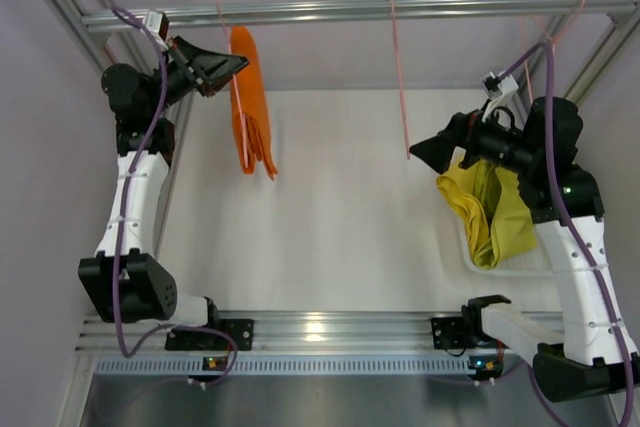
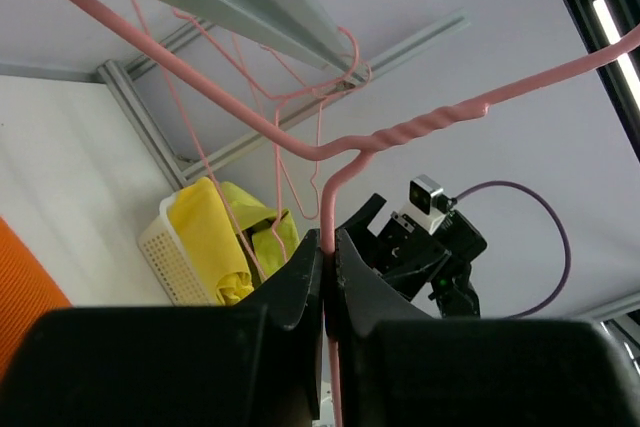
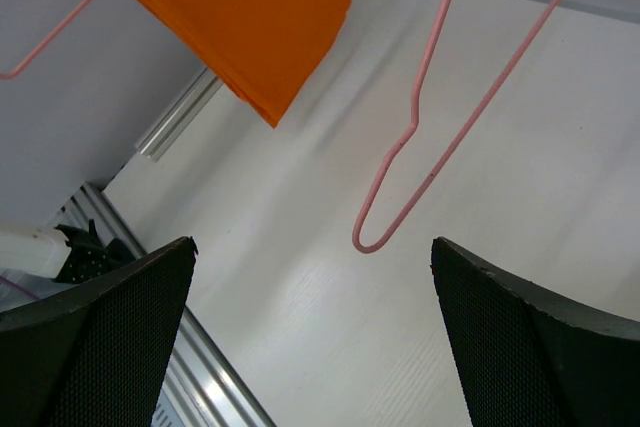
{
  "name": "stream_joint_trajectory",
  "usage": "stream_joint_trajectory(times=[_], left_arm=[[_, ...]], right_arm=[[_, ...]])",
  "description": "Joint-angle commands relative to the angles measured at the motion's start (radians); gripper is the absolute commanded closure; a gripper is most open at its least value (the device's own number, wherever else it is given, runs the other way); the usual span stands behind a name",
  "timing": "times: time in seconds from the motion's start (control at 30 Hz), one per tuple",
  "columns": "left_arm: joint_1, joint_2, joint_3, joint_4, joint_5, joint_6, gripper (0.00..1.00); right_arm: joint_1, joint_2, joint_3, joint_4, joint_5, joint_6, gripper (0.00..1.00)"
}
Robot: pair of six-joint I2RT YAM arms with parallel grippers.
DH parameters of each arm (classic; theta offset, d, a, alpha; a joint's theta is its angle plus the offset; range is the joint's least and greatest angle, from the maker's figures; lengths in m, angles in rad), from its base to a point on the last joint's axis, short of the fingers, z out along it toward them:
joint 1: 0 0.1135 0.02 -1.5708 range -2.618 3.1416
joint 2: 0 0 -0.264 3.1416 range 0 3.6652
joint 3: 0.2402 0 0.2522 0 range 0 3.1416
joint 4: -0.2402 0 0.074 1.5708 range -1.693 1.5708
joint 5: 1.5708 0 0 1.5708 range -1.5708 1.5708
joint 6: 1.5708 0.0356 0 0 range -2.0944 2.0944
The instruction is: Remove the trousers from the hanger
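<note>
The bright orange trousers [image 1: 254, 107] hang folded over a pink hanger [image 1: 228, 32] lifted off the top rail at the left. My left gripper [image 1: 238, 65] is shut on that hanger's wire [image 2: 330, 197] just below its twisted neck, and its jaws [image 2: 327, 239] pinch the pink wire. The orange cloth [image 2: 22, 292] shows at the lower left of the left wrist view. My right gripper [image 1: 422, 153] stands open near mid-table, with nothing between its fingers [image 3: 312, 242]. Yellow trousers [image 1: 470, 202] and yellow-green trousers [image 1: 512, 222] lie in a white basket [image 1: 470, 252] under the right arm.
An empty pink hanger [image 1: 400, 77] hangs from the rail's middle, its lower loop [image 3: 420, 137] just ahead of my right gripper. Another pink hanger [image 1: 572, 2] hangs at the far right. The aluminium rail [image 1: 400, 9] spans the back, and frame posts stand at both sides.
</note>
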Motion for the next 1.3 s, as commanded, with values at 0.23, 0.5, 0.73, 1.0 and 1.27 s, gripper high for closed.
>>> stream_joint_trajectory(times=[0.23, 0.5, 0.73, 1.0, 1.27], left_arm=[[-0.063, -0.319, -0.300, 0.136, 0.002, 0.022, 1.00], [-0.152, -0.406, -0.236, -0.169, -0.148, 0.092, 1.00], [-0.151, -0.432, -0.153, -0.303, -0.277, 0.054, 1.00], [-0.151, -0.409, -0.069, -0.298, -0.324, -0.027, 1.00], [-0.152, -0.402, -0.001, -0.304, -0.327, -0.061, 1.00]], right_arm=[[0.025, -0.034, -0.022, 0.075, -0.023, -0.055, 0.00], [0.352, -0.092, -0.125, 0.211, 0.223, -0.192, 0.00], [0.731, -0.078, -0.221, 0.449, 0.559, -0.284, 0.00], [0.932, 0.135, -0.194, 0.749, 0.802, -0.244, 0.01], [0.957, 0.265, -0.143, 0.921, 0.771, -0.238, 0.00]])
